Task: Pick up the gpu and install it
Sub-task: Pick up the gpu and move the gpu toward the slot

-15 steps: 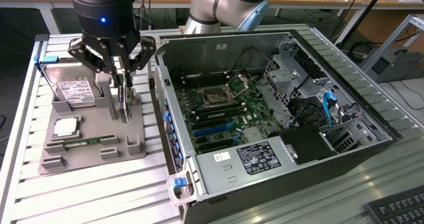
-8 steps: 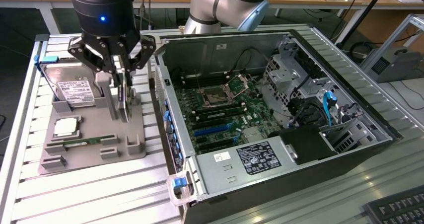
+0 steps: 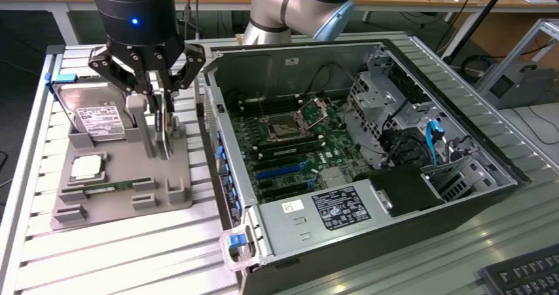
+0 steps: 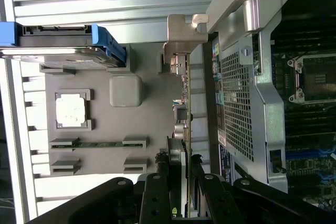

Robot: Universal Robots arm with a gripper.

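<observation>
The gpu (image 3: 163,135) is a thin dark card with a silvery end bracket. It stands on edge at the right side of the grey tray (image 3: 114,211), beside the open computer case (image 3: 262,233). My gripper (image 3: 154,105) hangs straight down over the card, its fingers shut on the upper edge. In the wrist view the gpu (image 4: 184,106) runs edge-on between the two black fingers, with my gripper (image 4: 185,169) clamped on either side. The bracket end (image 4: 180,38) sits by a tray post. I cannot tell whether the card's lower edge has left its slot.
On the tray are also a silver hard drive (image 3: 96,115), a square processor (image 3: 88,167) and a narrow green memory stick (image 3: 109,188). The case lies open with its motherboard (image 3: 288,144) exposed, and its side wall rises close to the card. A keyboard (image 3: 524,275) lies at the exterior view's lower right.
</observation>
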